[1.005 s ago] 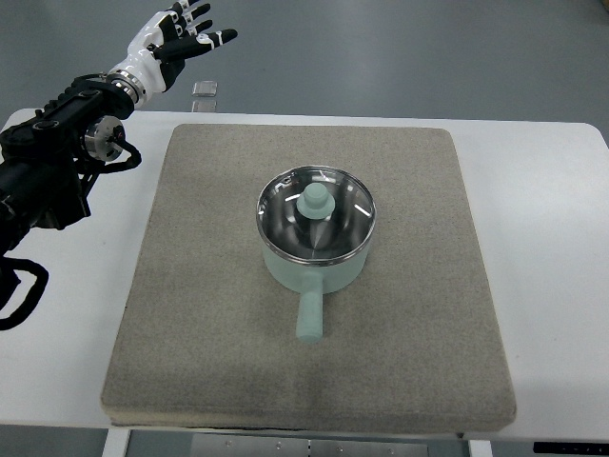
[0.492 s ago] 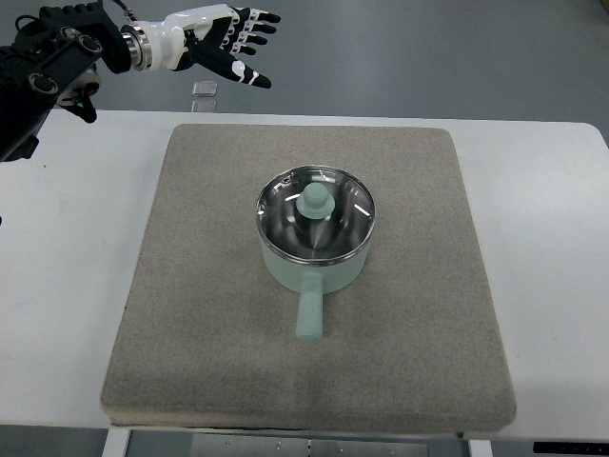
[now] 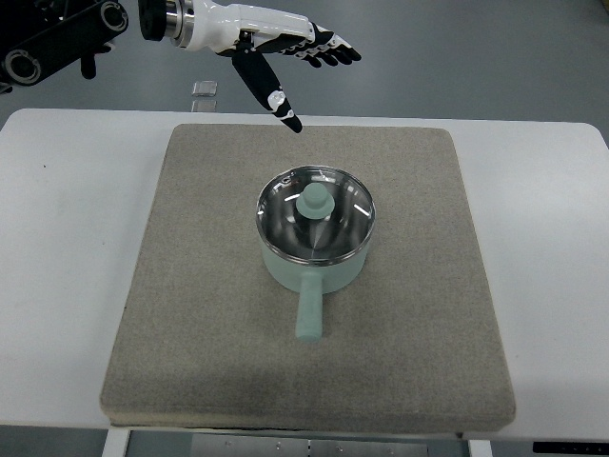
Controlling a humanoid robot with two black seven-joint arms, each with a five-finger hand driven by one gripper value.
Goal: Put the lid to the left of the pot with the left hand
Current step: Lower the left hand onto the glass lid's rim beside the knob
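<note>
1. Nearest you, the white desk (image 3: 67,286) is carrying a grey felt mat (image 3: 190,333) that is covering most of its middle.
2. On the mat, the pale green pot (image 3: 314,268) is sitting close to the centre, its stubby handle (image 3: 310,312) pointing toward 6 o'clock, straight at your side of the desk.
3. The glass lid (image 3: 316,215) is lying closed on the pot's rim, with its green knob (image 3: 312,201) standing upright in the middle. Nothing is touching it.
4. The stretch of mat at the pot's 9 o'clock is lying bare.
5. Farther off, at about 11 o'clock from the pot, your left hand (image 3: 271,43) is hanging above the far edge of the mat, its arm (image 3: 57,38) entering from the upper left corner.
6. Its fingers (image 3: 324,49) are spread apart and holding nothing; four are reaching toward 3 o'clock while the thumb (image 3: 268,90) is angling down toward the pot, well apart from the lid.
7. Beyond the desk's far edge, a small clear object (image 3: 204,89) is lying on the grey floor (image 3: 476,57); you cannot tell what it is.
</note>
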